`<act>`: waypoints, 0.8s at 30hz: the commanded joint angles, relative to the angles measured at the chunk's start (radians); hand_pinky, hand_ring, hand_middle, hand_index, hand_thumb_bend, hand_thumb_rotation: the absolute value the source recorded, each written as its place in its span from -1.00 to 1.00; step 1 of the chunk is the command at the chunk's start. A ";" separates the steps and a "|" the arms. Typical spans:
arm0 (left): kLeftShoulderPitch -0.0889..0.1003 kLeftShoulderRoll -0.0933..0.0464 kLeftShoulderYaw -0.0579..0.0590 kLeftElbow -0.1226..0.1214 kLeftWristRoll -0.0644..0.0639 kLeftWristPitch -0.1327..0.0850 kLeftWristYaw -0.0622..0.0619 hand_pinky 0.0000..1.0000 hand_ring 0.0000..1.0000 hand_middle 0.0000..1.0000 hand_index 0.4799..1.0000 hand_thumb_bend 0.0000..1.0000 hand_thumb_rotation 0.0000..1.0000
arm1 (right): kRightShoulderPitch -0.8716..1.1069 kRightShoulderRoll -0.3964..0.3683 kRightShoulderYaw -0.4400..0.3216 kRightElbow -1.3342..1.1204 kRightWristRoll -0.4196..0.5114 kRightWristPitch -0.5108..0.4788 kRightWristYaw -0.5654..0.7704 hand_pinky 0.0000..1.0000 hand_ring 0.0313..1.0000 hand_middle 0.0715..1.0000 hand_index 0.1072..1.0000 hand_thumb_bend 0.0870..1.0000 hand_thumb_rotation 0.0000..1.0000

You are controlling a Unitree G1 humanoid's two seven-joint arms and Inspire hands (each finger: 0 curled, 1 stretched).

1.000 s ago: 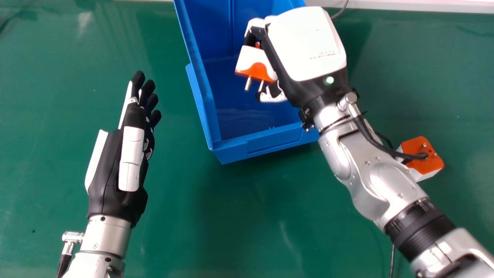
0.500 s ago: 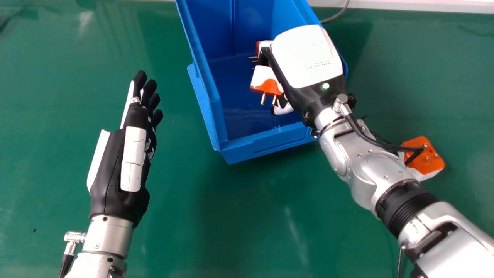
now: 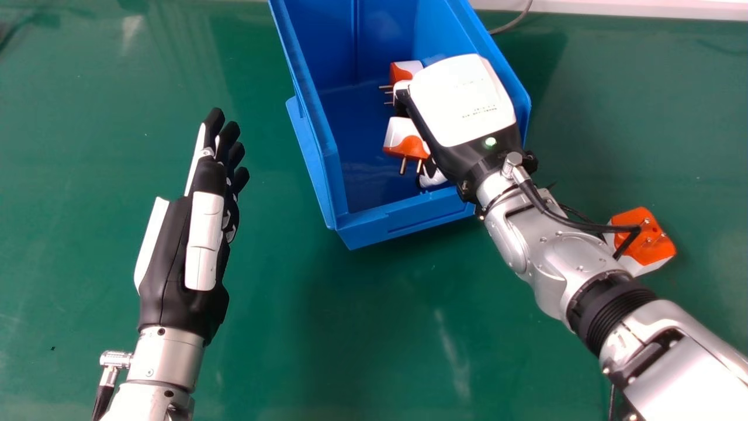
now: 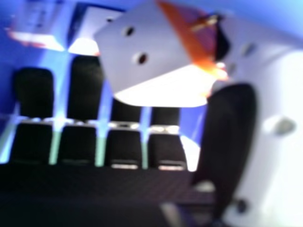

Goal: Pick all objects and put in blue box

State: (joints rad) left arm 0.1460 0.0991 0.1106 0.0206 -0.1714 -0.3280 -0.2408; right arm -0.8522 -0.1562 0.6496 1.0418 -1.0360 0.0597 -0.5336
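Observation:
In the head view my right hand (image 3: 464,102) is inside the blue box (image 3: 388,219), palm down, its fingers and thumb closed round a white and orange plug adapter (image 3: 406,137) with pins pointing toward the box's near wall. The right hand view has this adapter (image 4: 147,54) between the fingers and thumb of my right hand (image 4: 227,137). Another adapter (image 3: 402,71) lies in the box just beyond the hand. A third adapter (image 3: 646,237) rests on the table, partly behind the right forearm. My left hand (image 3: 204,228) is open above the table, left of the box.
Two white pieces, one (image 4: 40,23) beside the other (image 4: 90,28), are beyond the fingertips in the right hand view. The box's left wall (image 3: 312,117) stands between my hands. A dark cable lies behind the box on the green table (image 3: 362,327).
My right hand has moved nearer and lower into the box with the held adapter, uncovering the other adapter inside. The left hand and box appear shifted very slightly right.

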 commanded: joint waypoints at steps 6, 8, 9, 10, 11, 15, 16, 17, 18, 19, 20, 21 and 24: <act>-0.002 0.003 0.001 -0.016 0.009 -0.017 0.007 1.00 1.00 1.00 1.00 0.66 0.99 | -0.003 -0.029 0.041 -0.164 -0.035 0.142 0.118 -0.32 -0.15 0.00 -0.07 -0.06 -0.95; -0.003 0.005 0.001 -0.014 0.005 -0.016 0.004 1.00 1.00 1.00 1.00 0.66 0.99 | 0.006 -0.036 0.047 -0.187 -0.040 0.150 0.122 -0.32 -0.15 0.00 -0.07 -0.06 -0.95; -0.003 0.006 0.001 -0.014 0.003 -0.013 0.001 1.00 1.00 1.00 1.00 0.66 0.99 | 0.011 -0.038 0.050 -0.197 -0.042 0.154 0.128 -0.32 -0.15 0.00 -0.07 -0.06 -0.95; -0.002 0.007 0.001 -0.014 0.002 -0.013 0.000 1.00 1.00 1.00 1.00 0.66 0.99 | 0.015 -0.041 0.052 -0.207 -0.042 0.157 0.133 -0.08 0.08 0.20 0.11 0.12 -0.84; -0.002 0.006 0.001 -0.015 0.003 -0.013 0.000 1.00 1.00 1.00 1.00 0.66 0.99 | 0.019 -0.044 0.053 -0.218 -0.041 0.160 0.139 -0.08 0.08 0.20 0.11 0.12 -0.84; -0.003 0.008 0.003 -0.009 -0.005 -0.018 -0.008 1.00 1.00 1.00 1.00 0.64 1.00 | 0.036 -0.044 0.060 -0.245 -0.047 0.186 0.154 0.31 0.41 0.49 0.43 0.39 -0.67; -0.003 0.007 0.003 -0.008 -0.003 -0.018 -0.007 1.00 1.00 1.00 1.00 0.64 1.00 | 0.039 -0.042 0.062 -0.248 -0.048 0.192 0.154 0.31 0.41 0.49 0.43 0.39 -0.67; -0.003 0.007 0.004 -0.006 -0.002 -0.020 -0.005 1.00 1.00 1.00 1.00 0.64 1.00 | 0.042 -0.040 0.062 -0.252 -0.048 0.197 0.154 0.31 0.41 0.49 0.43 0.39 -0.67; -0.004 0.007 0.004 -0.005 0.000 -0.021 -0.004 1.00 1.00 1.00 1.00 0.63 1.00 | 0.045 -0.038 0.064 -0.256 -0.049 0.204 0.158 0.45 0.53 0.59 0.54 0.50 -0.60; -0.005 0.007 0.004 -0.004 0.000 -0.020 -0.004 1.00 1.00 1.00 1.00 0.63 1.00 | 0.047 -0.036 0.065 -0.261 -0.051 0.211 0.162 0.56 0.63 0.67 0.64 0.59 -0.55; -0.005 0.009 0.004 -0.004 0.000 -0.020 -0.006 1.00 1.00 1.00 1.00 0.63 1.00 | 0.048 -0.034 0.067 -0.265 -0.052 0.217 0.165 0.56 0.63 0.67 0.64 0.59 -0.55; -0.004 0.009 0.004 -0.006 0.001 -0.019 -0.006 1.00 1.00 1.00 1.00 0.63 1.00 | 0.051 -0.033 0.069 -0.271 -0.053 0.223 0.171 0.56 0.63 0.67 0.64 0.59 -0.55; -0.005 0.006 0.005 -0.003 -0.004 -0.026 -0.006 1.00 1.00 1.00 1.00 0.63 1.00 | 0.057 -0.033 0.073 -0.289 -0.051 0.235 0.185 0.72 0.76 0.79 0.77 0.74 -0.46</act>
State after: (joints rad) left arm 0.1459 0.1025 0.1118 0.0241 -0.1691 -0.3283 -0.2422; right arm -0.7877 -0.1870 0.7228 0.7828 -1.0742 0.2758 -0.3547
